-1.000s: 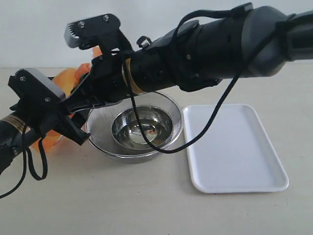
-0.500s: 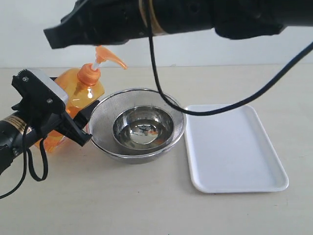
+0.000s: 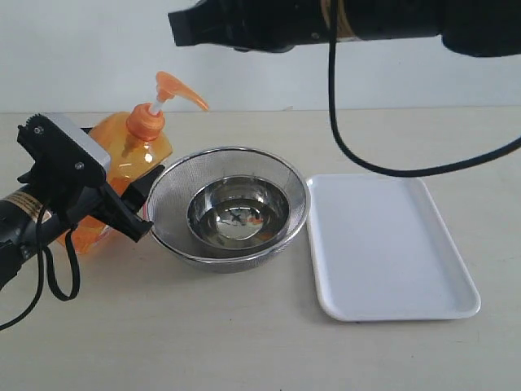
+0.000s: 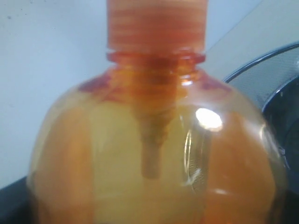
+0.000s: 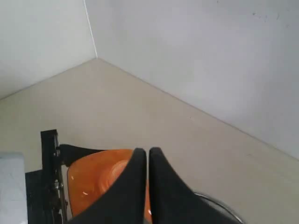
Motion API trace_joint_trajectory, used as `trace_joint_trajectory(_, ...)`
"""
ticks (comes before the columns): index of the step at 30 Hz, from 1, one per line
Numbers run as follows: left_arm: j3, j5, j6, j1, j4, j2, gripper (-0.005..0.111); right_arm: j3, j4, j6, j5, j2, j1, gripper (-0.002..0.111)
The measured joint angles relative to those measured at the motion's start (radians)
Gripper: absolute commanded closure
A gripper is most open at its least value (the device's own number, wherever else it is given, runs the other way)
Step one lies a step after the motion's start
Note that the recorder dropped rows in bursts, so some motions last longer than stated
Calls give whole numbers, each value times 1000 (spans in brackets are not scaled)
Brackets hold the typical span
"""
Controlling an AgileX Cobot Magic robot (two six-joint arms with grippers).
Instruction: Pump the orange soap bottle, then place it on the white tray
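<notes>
The orange soap bottle [image 3: 134, 151] stands tilted at the table's left, its pump head [image 3: 175, 88] raised on the white stem. My left gripper [image 3: 138, 204] is shut on the bottle's body from the near side. In the left wrist view the bottle [image 4: 154, 154] fills the picture. High above the bottle, my right gripper [image 3: 183, 28] hangs shut and empty, clear of the pump. From the right wrist view its tips [image 5: 147, 151] sit over the bottle [image 5: 98, 182]. The white tray [image 3: 391, 244] lies at the right with nothing on it.
A round steel mesh bowl [image 3: 167, 212] with a smaller steel bowl inside stands between the bottle and the tray, touching or nearly touching the bottle. The right arm's black cable [image 3: 358, 159] loops down over the tray's far edge. A white wall runs behind the table.
The right gripper has lifted off the pump and moved up and to the right. The pump head has come back up. The bottle and the left gripper have stayed put.
</notes>
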Motion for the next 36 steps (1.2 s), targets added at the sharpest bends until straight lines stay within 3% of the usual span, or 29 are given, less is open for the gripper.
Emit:
trace_joint_trajectory(8, 0, 4, 0, 0, 56, 0, 102, 1, 0, 3, -44, 82, 0, 108)
trace_joint_trajectory(36, 0, 44, 67, 11, 20, 0, 102, -17, 32, 5, -96, 204, 2, 108)
